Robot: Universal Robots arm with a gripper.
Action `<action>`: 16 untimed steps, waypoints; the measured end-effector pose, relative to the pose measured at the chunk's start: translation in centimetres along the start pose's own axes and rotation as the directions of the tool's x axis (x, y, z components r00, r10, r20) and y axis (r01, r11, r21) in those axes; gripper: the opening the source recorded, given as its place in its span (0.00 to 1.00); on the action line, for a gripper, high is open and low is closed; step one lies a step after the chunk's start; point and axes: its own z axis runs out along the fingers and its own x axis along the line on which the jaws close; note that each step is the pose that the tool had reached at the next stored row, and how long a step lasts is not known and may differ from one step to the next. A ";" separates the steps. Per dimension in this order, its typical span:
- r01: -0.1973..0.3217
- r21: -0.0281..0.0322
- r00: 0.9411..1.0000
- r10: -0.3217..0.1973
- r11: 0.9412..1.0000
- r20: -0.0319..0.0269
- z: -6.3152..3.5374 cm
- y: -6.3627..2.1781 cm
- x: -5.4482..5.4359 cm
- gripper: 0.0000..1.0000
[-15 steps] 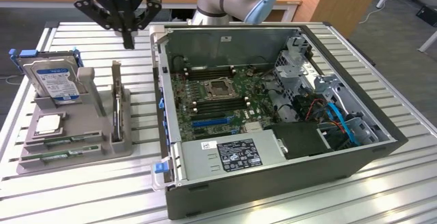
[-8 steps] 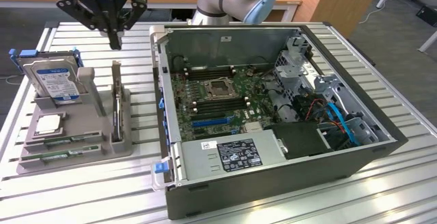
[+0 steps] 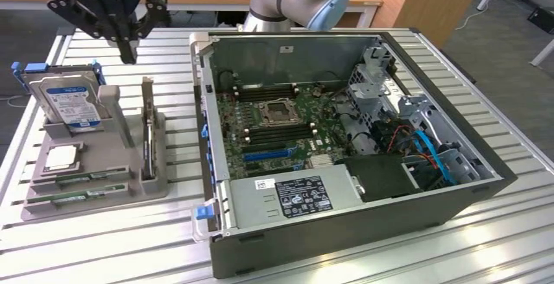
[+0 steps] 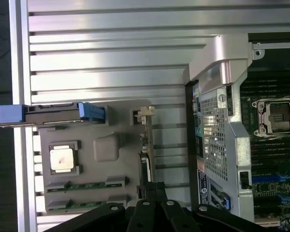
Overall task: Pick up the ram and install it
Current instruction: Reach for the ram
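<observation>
Ram (image 3: 84,179) resting in the grey holder (image 3: 130,181), gripper (image 3: 129,54) hanging above its far end.
Two green sticks stand on edge near the processor chip (image 3: 62,159), beside the open computer case (image 3: 364,232); the gripper is closed, holding nothing.

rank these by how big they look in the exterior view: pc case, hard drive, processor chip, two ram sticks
1. pc case
2. hard drive
3. processor chip, ram stick nearer the chip and other ram stick: unranked. The sticks look alike; each is longer but far narrower than the chip.
</observation>
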 end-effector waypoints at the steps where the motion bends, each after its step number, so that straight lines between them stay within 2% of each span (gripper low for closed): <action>1: 0.000 0.000 1.000 0.000 1.000 0.000 0.00 -0.02 0.3 0.11; 16: 0.000 0.000 1.000 0.000 1.000 0.000 -0.02 -0.33 4.4 0.11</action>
